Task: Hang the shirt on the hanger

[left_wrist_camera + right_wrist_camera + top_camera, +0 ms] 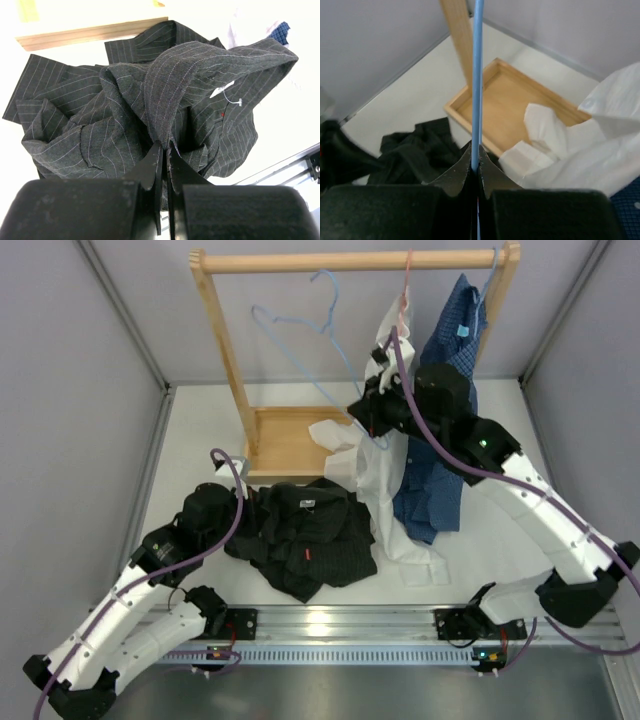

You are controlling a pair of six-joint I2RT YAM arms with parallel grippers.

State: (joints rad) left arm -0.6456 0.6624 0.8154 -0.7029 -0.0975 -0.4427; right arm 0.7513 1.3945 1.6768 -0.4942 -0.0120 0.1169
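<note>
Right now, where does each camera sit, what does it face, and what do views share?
Top external: high behind the robot, looking down; left arm and right arm show.
Left wrist: on left arm, facing the crumpled black pinstriped shirt; left gripper shut on it.
Right wrist: on right arm, facing the wooden tray; right gripper clamps the thin light-blue wire hanger.
Shared: all three show the shirt.

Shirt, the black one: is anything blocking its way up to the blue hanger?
Nothing sits directly between them. The shirt, pinched by the left gripper, lies in front of the hanger, which the right gripper holds. The white shirt hangs close beside the hanger and may crowd it.
</note>
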